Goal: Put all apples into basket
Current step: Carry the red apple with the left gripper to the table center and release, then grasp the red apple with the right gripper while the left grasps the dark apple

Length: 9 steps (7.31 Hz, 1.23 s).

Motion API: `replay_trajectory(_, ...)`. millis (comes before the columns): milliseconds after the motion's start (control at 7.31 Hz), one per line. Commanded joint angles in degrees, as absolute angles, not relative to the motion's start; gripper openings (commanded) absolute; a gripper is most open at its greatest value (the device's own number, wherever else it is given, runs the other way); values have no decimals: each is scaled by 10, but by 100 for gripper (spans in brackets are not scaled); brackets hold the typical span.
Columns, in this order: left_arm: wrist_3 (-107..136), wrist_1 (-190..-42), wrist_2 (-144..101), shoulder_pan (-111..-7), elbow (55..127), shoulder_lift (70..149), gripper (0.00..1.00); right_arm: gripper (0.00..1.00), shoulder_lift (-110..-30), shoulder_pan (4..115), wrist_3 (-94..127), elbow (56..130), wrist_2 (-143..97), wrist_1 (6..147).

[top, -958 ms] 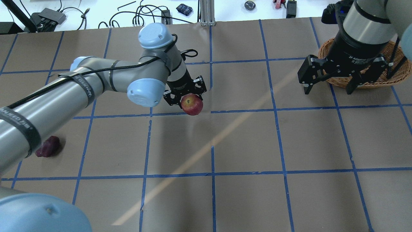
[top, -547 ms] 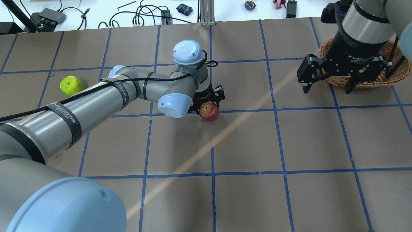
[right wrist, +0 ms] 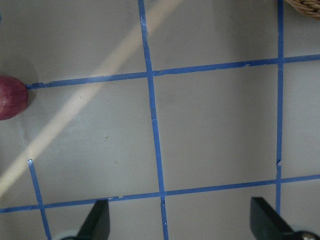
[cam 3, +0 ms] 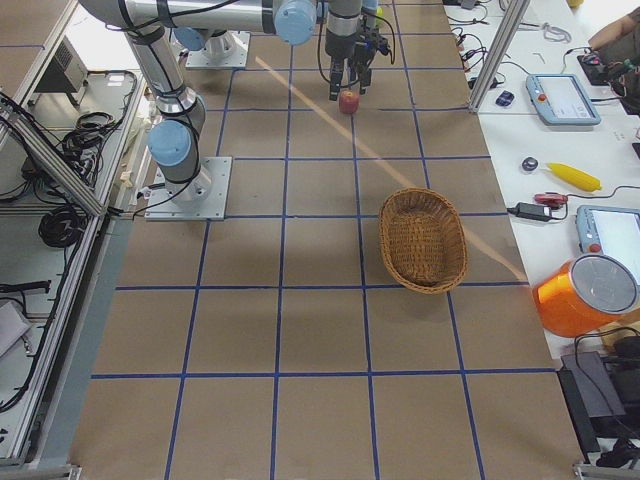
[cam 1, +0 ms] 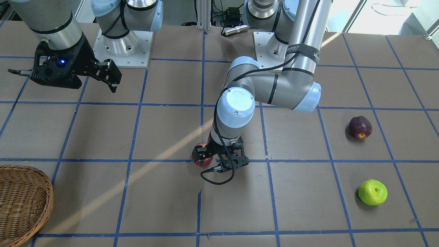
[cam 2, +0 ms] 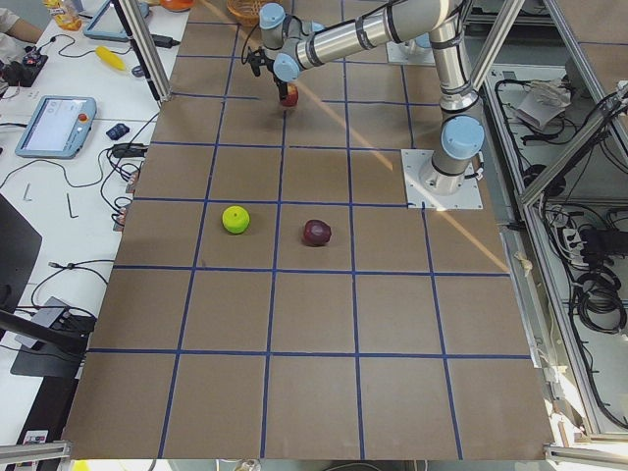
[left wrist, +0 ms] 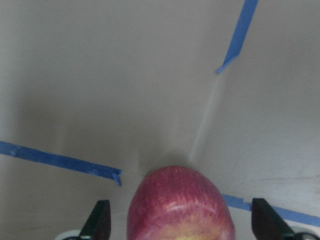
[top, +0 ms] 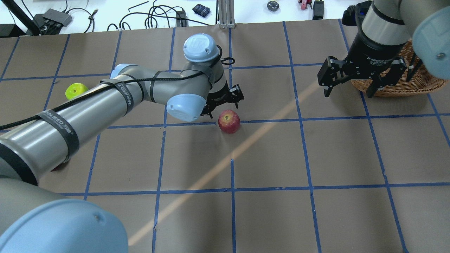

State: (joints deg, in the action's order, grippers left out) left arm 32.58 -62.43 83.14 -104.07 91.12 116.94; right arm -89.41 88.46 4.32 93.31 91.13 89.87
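The red apple (top: pixel 229 121) with its yellowish patch rests on the brown table at a blue tape line. My left gripper (top: pixel 223 105) hovers just behind and over it, open. In the left wrist view the apple (left wrist: pixel 180 205) sits between the spread fingers (left wrist: pixel 97 220) with a gap on each side. The green apple (cam 1: pixel 372 192) and the dark maroon apple (cam 1: pixel 360 127) lie far off on my left side. The wicker basket (cam 1: pixel 20 199) stands at the far right. My right gripper (top: pixel 347 92) hangs open and empty in front of the basket (top: pixel 422 82).
The table is covered in brown paper with a blue tape grid. Cables, tools and a controller lie on the white bench beyond the far edge (top: pixel 158 17). My left arm's forearm (top: pixel 88 109) stretches across the left half and hides most of the maroon apple in the overhead view.
The left arm carried the red apple to the right and down onto the table. The gripper then opened and drew back from it. The right gripper shifted slightly left.
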Motion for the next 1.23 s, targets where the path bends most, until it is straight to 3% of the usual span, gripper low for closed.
replay_trajectory(0,159,-775,838,-956,882,1117,100,100,-832,952,138,932,912,945)
replay_trajectory(684,-249,-817,1022,-744,1009,998,100,100,-710,1078,280,927,896,1128)
replay_trajectory(1095,-456,-733,1020,-575,1062,997,100,100,-638,1121,329,927,884,1190)
